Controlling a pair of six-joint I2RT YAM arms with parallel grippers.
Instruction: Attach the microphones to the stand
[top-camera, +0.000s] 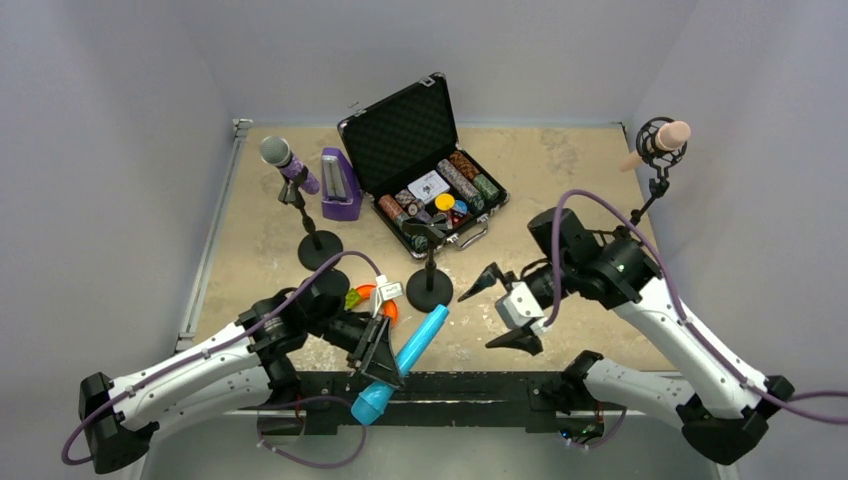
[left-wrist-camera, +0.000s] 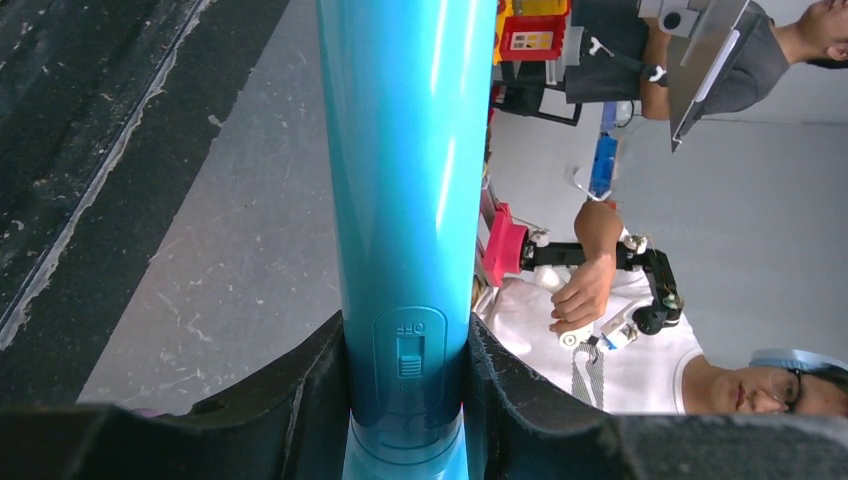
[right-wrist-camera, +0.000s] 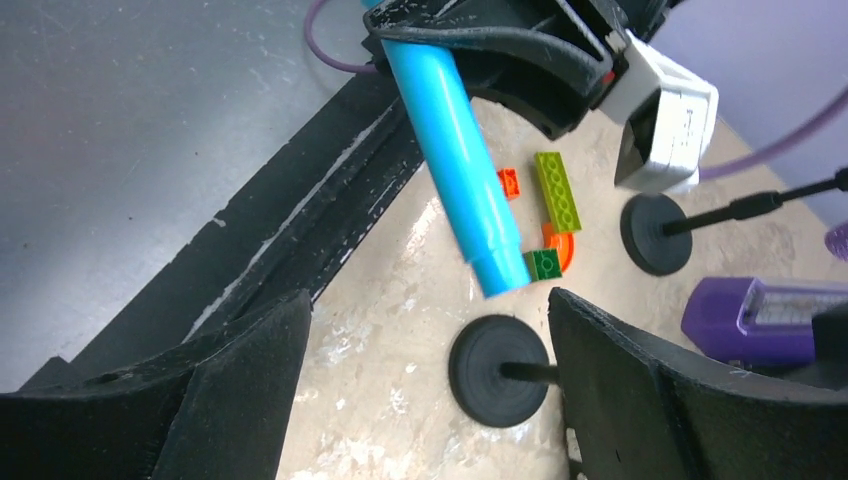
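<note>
My left gripper (top-camera: 383, 360) is shut on the cyan-blue microphone (top-camera: 405, 362), which also shows in the left wrist view (left-wrist-camera: 410, 180) and the right wrist view (right-wrist-camera: 460, 170). It is held tilted above the table's near edge, its handle end pointing toward the empty middle stand (top-camera: 429, 285), whose round base shows in the right wrist view (right-wrist-camera: 497, 370). My right gripper (top-camera: 505, 308) is open and empty, to the right of that stand. The glittery purple microphone (top-camera: 287, 162) sits in the back-left stand (top-camera: 318, 245). The pale pink microphone (top-camera: 662, 141) sits in the back-right stand (top-camera: 650, 195).
An open black case of poker chips (top-camera: 425, 170) lies at the back centre. A purple metronome-shaped box (top-camera: 339, 185) stands beside the purple microphone. Green and orange toy bricks (top-camera: 372, 298) lie by the left arm, seen also in the right wrist view (right-wrist-camera: 555, 195).
</note>
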